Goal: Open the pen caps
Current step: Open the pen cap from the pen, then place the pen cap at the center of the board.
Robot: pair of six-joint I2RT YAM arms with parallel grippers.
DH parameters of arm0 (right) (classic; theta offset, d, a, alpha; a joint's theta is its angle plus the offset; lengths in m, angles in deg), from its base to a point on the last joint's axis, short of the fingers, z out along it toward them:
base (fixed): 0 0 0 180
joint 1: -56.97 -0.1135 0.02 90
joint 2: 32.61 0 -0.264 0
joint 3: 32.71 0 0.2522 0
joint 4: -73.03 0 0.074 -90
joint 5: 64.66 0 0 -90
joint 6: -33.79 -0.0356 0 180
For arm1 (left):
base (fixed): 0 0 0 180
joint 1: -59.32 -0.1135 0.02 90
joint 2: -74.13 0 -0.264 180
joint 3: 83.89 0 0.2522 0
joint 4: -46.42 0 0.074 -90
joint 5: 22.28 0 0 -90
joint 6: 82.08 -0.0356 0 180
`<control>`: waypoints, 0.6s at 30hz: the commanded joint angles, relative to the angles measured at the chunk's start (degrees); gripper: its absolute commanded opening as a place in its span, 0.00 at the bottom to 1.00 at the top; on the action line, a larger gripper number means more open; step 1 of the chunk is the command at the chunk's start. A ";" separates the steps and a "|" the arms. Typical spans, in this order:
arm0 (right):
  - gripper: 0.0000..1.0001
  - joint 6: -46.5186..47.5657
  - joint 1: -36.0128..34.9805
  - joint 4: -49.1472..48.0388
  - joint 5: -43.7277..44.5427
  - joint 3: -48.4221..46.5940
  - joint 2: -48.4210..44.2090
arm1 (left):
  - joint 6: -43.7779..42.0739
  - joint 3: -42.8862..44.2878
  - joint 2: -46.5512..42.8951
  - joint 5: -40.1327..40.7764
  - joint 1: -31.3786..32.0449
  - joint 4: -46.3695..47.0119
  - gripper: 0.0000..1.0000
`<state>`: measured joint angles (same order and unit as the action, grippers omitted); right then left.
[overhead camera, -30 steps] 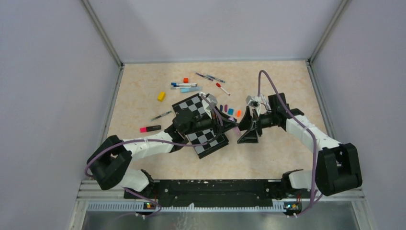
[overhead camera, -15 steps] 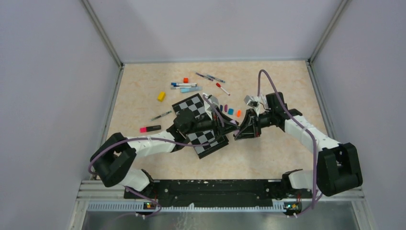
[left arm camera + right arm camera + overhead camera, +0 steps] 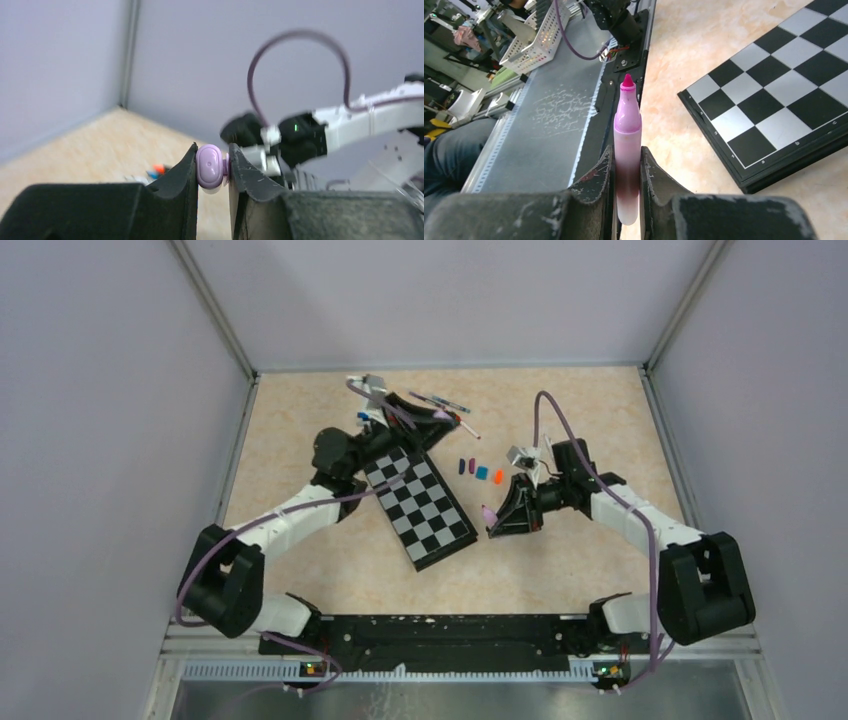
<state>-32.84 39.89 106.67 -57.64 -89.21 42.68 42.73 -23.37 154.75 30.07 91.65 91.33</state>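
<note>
A lilac pen cap point(image 3: 209, 166) is pinched between the fingertips of my left gripper point(image 3: 213, 150), which is raised over the back of the table point(image 3: 440, 416). My right gripper point(image 3: 626, 150) is shut on a pink marker point(image 3: 627, 117) whose bare pink tip point(image 3: 627, 81) points away from the jaws. From above, that marker point(image 3: 488, 511) sticks out of the right gripper point(image 3: 497, 519) beside the chessboard. Loose caps lie in a row on the table: two purple point(image 3: 465, 466), one teal point(image 3: 482, 472), one orange point(image 3: 498, 477).
A black-and-white chessboard point(image 3: 425, 502) lies mid-table, its corner close to the right gripper. Several thin pens point(image 3: 440, 400) and a red-capped pen point(image 3: 465, 426) lie at the back, under and beside the left gripper. Grey walls enclose the table on three sides.
The right gripper closed on the marker. The left arm swung from the chessboard to the back of the table with the lilac cap in its jaws, leaving the marker's tip bare.
</note>
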 commanded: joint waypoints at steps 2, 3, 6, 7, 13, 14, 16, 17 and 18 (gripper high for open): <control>0.00 6.74 -0.26 6.67 1.39 -2.49 2.44 | 1.56 5.58 -4.30 3.80 -1.95 7.77 0.00; 0.00 10.14 -0.16 10.44 3.49 -4.14 3.19 | 1.99 5.63 -4.55 4.08 -2.00 7.23 0.00; 0.00 11.81 2.14 13.17 10.86 -7.05 4.44 | 3.43 3.65 -6.43 5.52 -1.96 3.10 0.00; 0.00 11.11 3.94 12.71 12.69 -7.47 4.25 | 3.71 2.56 -7.54 6.49 -1.95 0.76 0.00; 0.00 2.02 20.01 1.53 26.94 -3.88 -2.06 | 6.02 -3.26 -11.14 9.87 -0.48 -16.16 0.00; 0.00 0.14 22.44 -0.46 29.51 -3.08 -3.07 | 5.83 -3.71 -10.88 10.56 0.54 -17.91 0.00; 0.00 -3.07 27.37 -3.25 32.72 -2.31 -3.98 | 4.21 -3.11 -9.16 13.41 3.28 -22.93 0.00; 0.00 -4.28 29.42 -3.98 33.74 -2.22 -4.10 | 2.81 -1.92 -7.93 15.66 5.11 -25.96 0.00; 0.00 -5.11 31.36 -4.56 34.70 -2.18 -4.10 | 1.35 -0.30 -6.18 18.12 7.74 -29.42 0.00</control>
<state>-31.83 64.91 109.31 -31.43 -92.18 41.15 47.01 -26.30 145.35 40.95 93.16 74.92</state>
